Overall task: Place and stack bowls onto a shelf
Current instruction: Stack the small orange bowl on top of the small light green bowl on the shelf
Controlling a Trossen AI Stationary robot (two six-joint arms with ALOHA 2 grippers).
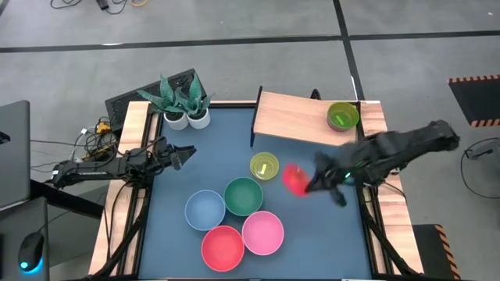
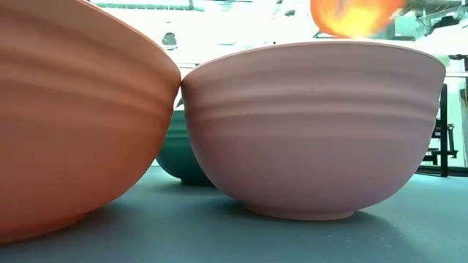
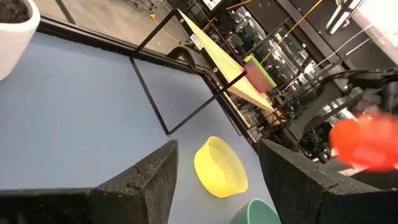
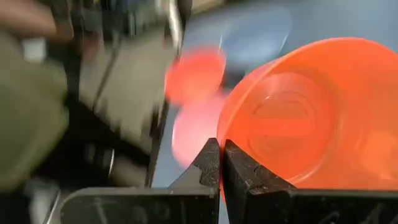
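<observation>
My right gripper (image 1: 311, 183) is shut on a small red bowl (image 1: 294, 178), held in the air between the yellow bowl (image 1: 265, 166) and the table's right rail. The bowl shows high up in the low view (image 2: 351, 14). The light wood shelf (image 1: 297, 117) stands at the far right and carries a small green bowl (image 1: 342, 117). The larger dark green (image 1: 243, 195), blue (image 1: 205, 209), red (image 1: 223, 247) and pink (image 1: 262, 232) bowls rest on their bases at the near middle. My left gripper (image 1: 183, 156) waits open and empty at the left. My right gripper pinches the small red bowl's rim (image 4: 219, 149), one finger (image 4: 245, 177) inside the bowl and the other outside. The fingers come from the table's right side. The bowl is lifted clear of the table, tilted, with its opening toward the wrist camera.
Two white plant pots (image 1: 187, 117) stand at the far left. The shelf's thin dark legs (image 3: 165, 81) stand on the blue mat. Wooden rails (image 1: 133, 133) run along the table's left and right sides. The large red (image 2: 66, 117) and pink (image 2: 314, 124) bowls fill the low view.
</observation>
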